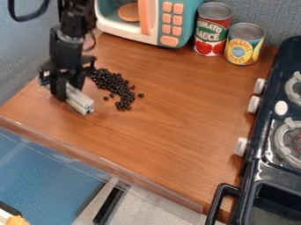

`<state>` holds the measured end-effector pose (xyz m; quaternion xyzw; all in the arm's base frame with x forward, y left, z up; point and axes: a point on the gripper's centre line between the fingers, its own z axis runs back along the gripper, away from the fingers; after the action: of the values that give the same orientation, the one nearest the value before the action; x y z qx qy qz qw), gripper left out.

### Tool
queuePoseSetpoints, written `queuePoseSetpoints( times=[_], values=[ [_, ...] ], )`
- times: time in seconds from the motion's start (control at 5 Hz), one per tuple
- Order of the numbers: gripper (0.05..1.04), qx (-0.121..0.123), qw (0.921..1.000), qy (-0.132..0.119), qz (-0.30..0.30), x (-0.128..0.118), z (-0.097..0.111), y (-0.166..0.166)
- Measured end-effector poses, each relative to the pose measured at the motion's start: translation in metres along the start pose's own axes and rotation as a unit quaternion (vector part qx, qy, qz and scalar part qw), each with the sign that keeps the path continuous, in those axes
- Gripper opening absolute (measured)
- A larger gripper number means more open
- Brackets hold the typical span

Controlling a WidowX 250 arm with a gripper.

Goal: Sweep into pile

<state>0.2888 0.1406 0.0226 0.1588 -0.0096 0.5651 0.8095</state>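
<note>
Your black two-finger gripper has its jaws clamped on a pale, straight metal bar, low over the left of the brown wooden worktop. To the bar's right, you have small, round black beans in an uneven, elongated heap, a few lying loose around it.

Partly covered or cropped around the claw
The claw hides part of the pale bar; just beside it, the dark beans are too small to count. Beyond it, the top edge crops the toy microwave; well apart from it, the right edge cuts the stove.
</note>
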Motion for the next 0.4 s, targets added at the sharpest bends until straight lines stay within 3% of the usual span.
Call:
queuePoseSetpoints(
  times=[0.2, 0.4],
  values=[
    [0.430, 0.016, 0.9987, -0.046, -0.015, -0.0045, -0.0136, -0.0061],
    [0.671, 0.014, 0.9985, -0.052, -0.015, -0.0031, -0.0139, -0.0045]
  ],
)
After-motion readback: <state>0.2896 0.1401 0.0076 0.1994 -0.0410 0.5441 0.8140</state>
